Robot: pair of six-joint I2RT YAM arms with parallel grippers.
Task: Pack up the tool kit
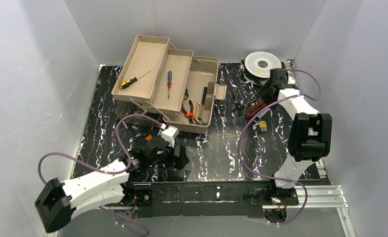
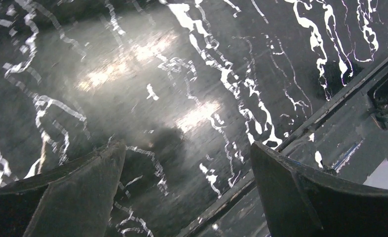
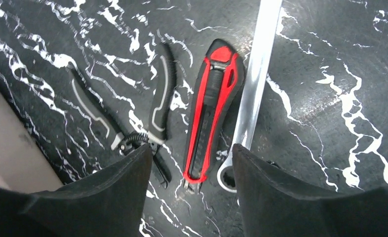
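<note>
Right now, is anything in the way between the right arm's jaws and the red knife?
Nothing visible is. The red knife lies on the table right under the open right jaws, with nothing over it. The pliers and a silver wrench lie close on either side, so they could get bumped.

Counted one toolbox (image 1: 202, 79) with two trays (image 1: 145, 54) (image 1: 179, 61); two screwdrivers (image 1: 133, 80) (image 1: 170, 81) in these; one knife (image 3: 212, 113), one pliers (image 3: 160, 106), one wrench (image 3: 256, 74), one hex-key set (image 1: 261, 126), one spool (image 1: 262, 63). Could not count the tools (image 1: 194, 109) heaped in the box's base.
</note>
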